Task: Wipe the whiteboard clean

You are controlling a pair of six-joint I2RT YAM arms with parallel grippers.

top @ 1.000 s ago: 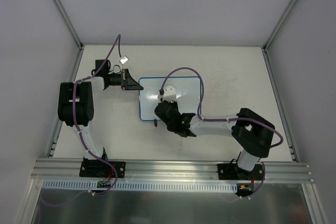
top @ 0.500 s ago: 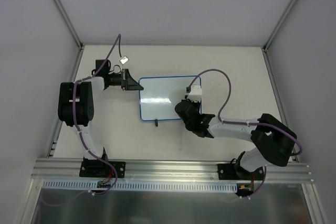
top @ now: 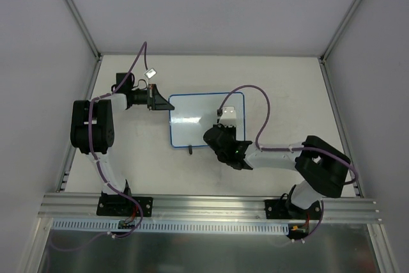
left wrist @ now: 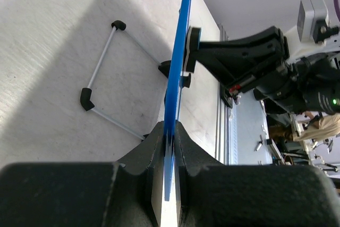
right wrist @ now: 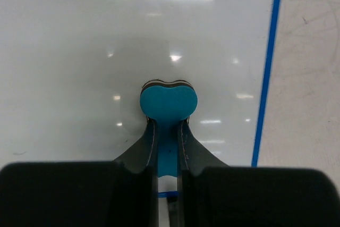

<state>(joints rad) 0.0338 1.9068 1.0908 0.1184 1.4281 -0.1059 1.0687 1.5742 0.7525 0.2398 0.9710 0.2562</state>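
The whiteboard (top: pixel 192 119), white with a thin blue frame, lies in the middle of the table, propped on a wire stand (left wrist: pixel 103 73) with black feet. Its face looks clean in the right wrist view. My left gripper (top: pixel 166 103) is shut on the board's left edge; in the left wrist view the blue edge (left wrist: pixel 178 67) runs straight between the fingers of that gripper (left wrist: pixel 169 131). My right gripper (right wrist: pixel 168 131) is shut on a small blue eraser (right wrist: pixel 168 101), which is pressed against the board's surface (right wrist: pixel 79 51) near its right blue edge (right wrist: pixel 268 67). From above, the right gripper (top: pixel 220 129) sits over the board's right half.
The grey table (right wrist: pixel 311 78) shows just right of the board's frame. One black foot (top: pixel 190 151) sticks out below the board's near edge. Metal rails border the table (top: pixel 332 94), with white walls behind. The right arm's cable (top: pixel 259 100) loops over the board's right edge.
The right gripper swept the eraser from the board's middle to its right edge, then came back a little to the left. The left gripper and the board stayed still.
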